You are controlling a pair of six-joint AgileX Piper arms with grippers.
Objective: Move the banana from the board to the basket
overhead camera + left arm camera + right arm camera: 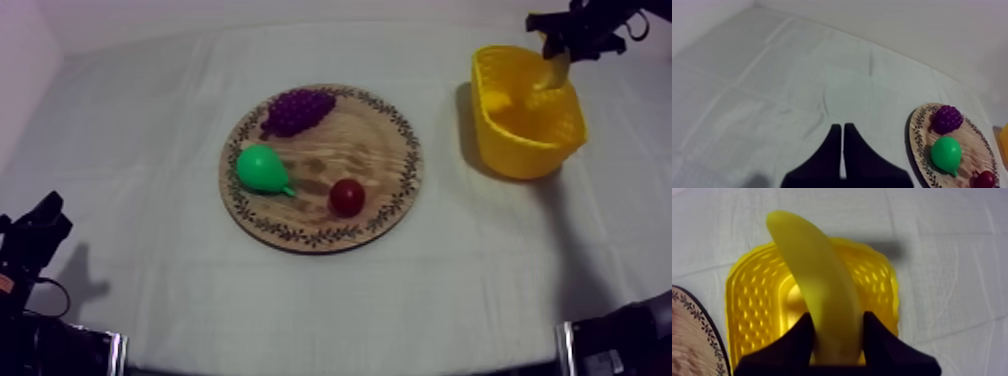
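Observation:
My right gripper [556, 55] hangs over the far rim of the yellow basket [515, 150], shut on the yellow banana [553, 76]. In the right wrist view the banana [822, 298] sits clamped between the two black fingers [879, 338], pointing out over the basket [752, 308] below. The round wooden board [375, 215] lies mid-table with a green pear [262, 168], purple grapes [297, 108] and a small red fruit [347, 196] on it. My left gripper [842, 131] rests low at the table's left, its fingers together as a narrow wedge, holding nothing.
The board [922, 150] with pear [946, 154], grapes [948, 119] and the small red fruit [986, 178] lies to the side of my left gripper. Open grey-white cloth surrounds board and basket.

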